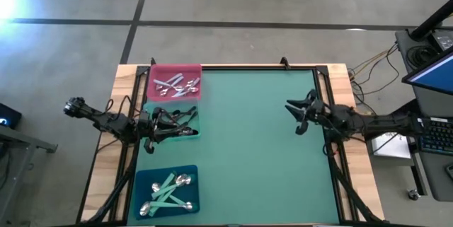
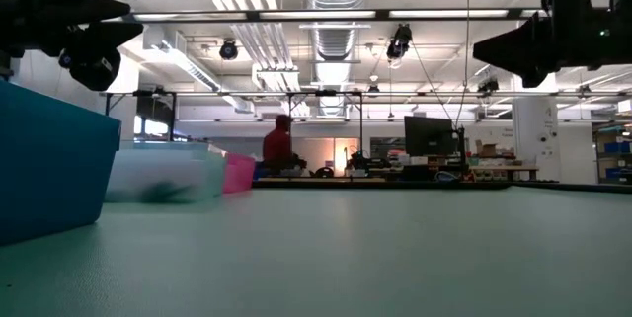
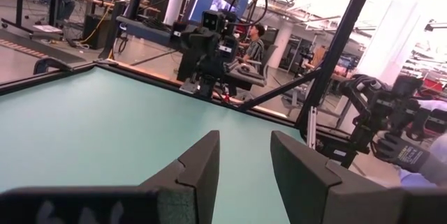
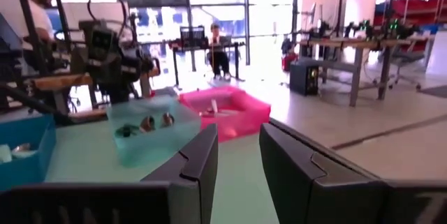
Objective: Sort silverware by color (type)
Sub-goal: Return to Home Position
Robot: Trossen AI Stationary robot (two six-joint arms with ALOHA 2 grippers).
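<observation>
Silverware point(image 1: 175, 84), seemingly sorted; left pincer point(image 3: 244, 142), right pincer point(image 4: 238, 135)

The left hand point(image 1: 188, 122) hides most of the green tray's point(image 1: 196, 136) spoons point(image 1: 185, 132), perhaps black ones

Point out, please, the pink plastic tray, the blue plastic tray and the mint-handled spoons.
pink plastic tray point(image 1: 174, 67), high view, top rim.
blue plastic tray point(image 1: 193, 193), high view, right wall.
mint-handled spoons point(image 1: 167, 184), high view, a handle.
</observation>
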